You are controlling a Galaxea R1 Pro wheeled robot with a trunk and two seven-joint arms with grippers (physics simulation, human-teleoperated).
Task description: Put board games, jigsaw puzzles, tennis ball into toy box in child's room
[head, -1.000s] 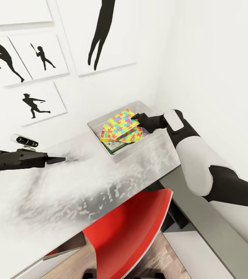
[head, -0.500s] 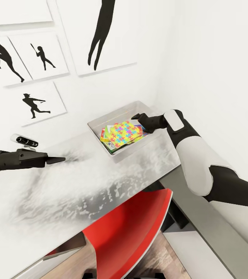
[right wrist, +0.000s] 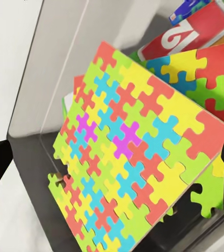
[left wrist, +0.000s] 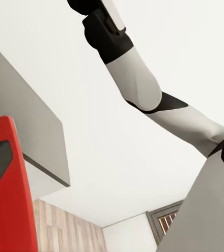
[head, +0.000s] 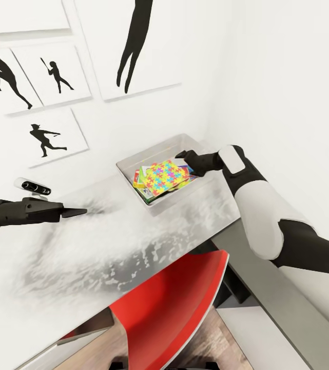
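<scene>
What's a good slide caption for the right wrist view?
Bright jigsaw puzzle lying tilted on other toys inside the grey toy box.

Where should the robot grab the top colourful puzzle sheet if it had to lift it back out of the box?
Probably by the raised edge of the top colourful jigsaw puzzle sheet, coming from above: it lies tilted on the pile inside the light grey toy box, whose walls block sideways approaches.

One bin (head: 160, 169) at frame centre, two puzzles (right wrist: 132, 152) inside, four silhouette pictures (head: 51, 72) upper left, one red chair (head: 169, 303) at bottom
</scene>
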